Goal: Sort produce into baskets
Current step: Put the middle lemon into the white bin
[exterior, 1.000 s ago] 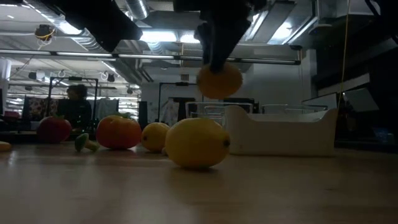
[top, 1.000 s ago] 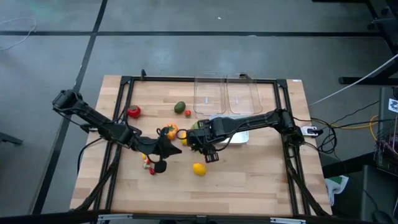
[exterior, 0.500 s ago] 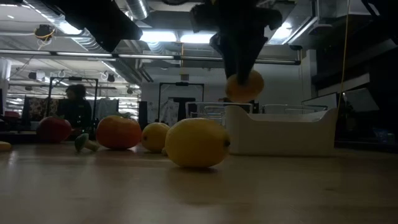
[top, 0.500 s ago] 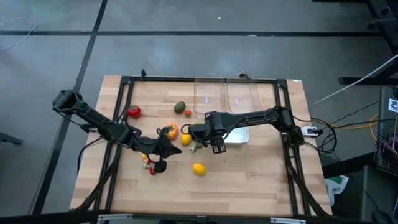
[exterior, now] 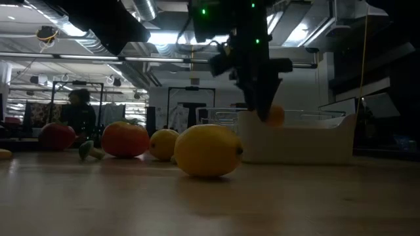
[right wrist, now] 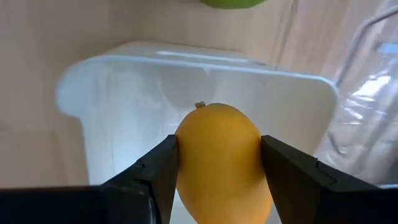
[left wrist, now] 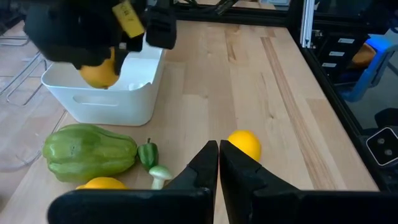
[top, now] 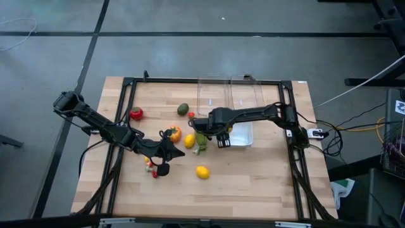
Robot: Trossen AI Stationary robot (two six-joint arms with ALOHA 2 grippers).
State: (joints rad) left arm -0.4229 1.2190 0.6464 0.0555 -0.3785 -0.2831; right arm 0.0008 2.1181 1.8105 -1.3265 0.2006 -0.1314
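1. High view: the right gripper point(top: 223, 134) sits over the near-left end of the whitish tub point(top: 243, 135), on the wooden surface point(top: 253, 177). Two clear tubs point(top: 229, 97) lie beyond it. The left gripper point(top: 162, 166) waits near the surface's left-front, well apart from the tubs. Loose produce lies between the arms: a lemon point(top: 202, 171), a second lemon point(top: 189, 140), a green ribbed piece point(top: 202, 140), an orange pumpkin-like piece point(top: 174, 133), a red tomato point(top: 136, 114).

2. Low view: the right arm comes down over the whitish tub's left rim; the yellow-orange fruit point(exterior: 274, 116) hangs just above the rim line, inside the tub's outline.

3. Left wrist view: the left jaws are pressed together and hold nothing. The held fruit point(left wrist: 99, 73) shows over the tub's corner, under the other arm.

4. Right wrist view: the right jaws pinch the yellow-orange fruit point(right wrist: 219, 158) across its narrow sides, its long axis running along the fingers point(right wrist: 155, 171). The tub's cavity lies directly beyond it.

5. Judgement: the deciding relation is fruit above tub interior. Release looks feasible, though the fruit sits near the rim, so a bounce-out is possible.
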